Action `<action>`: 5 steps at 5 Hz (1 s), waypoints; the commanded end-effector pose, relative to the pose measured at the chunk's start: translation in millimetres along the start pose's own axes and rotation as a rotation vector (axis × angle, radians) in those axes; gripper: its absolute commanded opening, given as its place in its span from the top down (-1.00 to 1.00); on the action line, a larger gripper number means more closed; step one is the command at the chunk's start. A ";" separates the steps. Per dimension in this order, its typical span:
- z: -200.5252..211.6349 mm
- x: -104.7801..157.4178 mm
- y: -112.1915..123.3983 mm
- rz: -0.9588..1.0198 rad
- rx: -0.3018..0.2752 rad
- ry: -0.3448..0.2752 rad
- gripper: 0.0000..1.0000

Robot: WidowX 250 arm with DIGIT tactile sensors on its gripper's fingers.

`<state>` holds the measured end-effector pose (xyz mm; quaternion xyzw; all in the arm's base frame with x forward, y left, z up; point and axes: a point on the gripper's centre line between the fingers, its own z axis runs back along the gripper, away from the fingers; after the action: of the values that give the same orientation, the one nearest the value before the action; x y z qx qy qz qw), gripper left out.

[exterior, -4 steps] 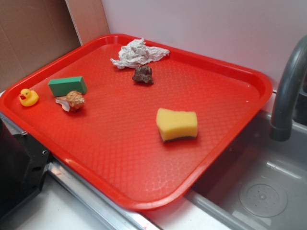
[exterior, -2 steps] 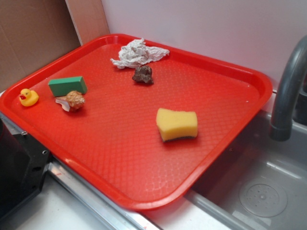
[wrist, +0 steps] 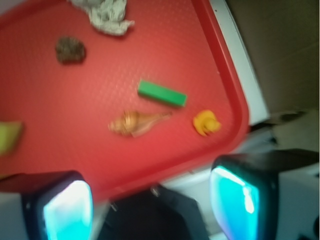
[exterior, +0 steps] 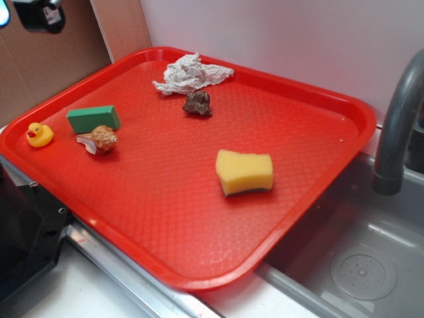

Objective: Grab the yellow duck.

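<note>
The yellow duck (exterior: pixel 39 135) is a tiny toy with a red-orange beak, sitting in the left corner of the red tray (exterior: pixel 199 271), just left of the green block (exterior: pixel 93 118). In the wrist view the duck (wrist: pixel 206 123) lies ahead and to the right, near the tray's rim. My gripper (exterior: pixel 23 13) hangs high at the top left of the exterior view, well above and behind the duck. In the wrist view the gripper (wrist: pixel 150 202) is open, its two teal pads (wrist: pixel 67 212) wide apart with nothing between them.
On the tray there are also a seashell (exterior: pixel 99 139), a yellow sponge (exterior: pixel 244 172), a brown lump (exterior: pixel 197 103) and a crumpled cloth (exterior: pixel 191 73). A black box (exterior: pixel 26 232) sits at the tray's near-left edge. A sink (exterior: pixel 358 265) and a grey faucet (exterior: pixel 397 126) are on the right.
My gripper has come into the exterior view at the top left; before it was out of frame. Nothing on the tray has moved.
</note>
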<state>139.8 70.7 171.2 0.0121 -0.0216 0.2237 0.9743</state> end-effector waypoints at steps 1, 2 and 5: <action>-36.6 22.9 43.7 -0.425 0.023 -0.054 -1.00; -50.8 16.2 60.8 -0.638 0.036 -0.009 -1.00; -105.6 14.7 74.6 -0.801 0.093 0.020 -1.00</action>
<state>117.7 143.1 60.8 0.0516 0.0088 -0.1735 0.9834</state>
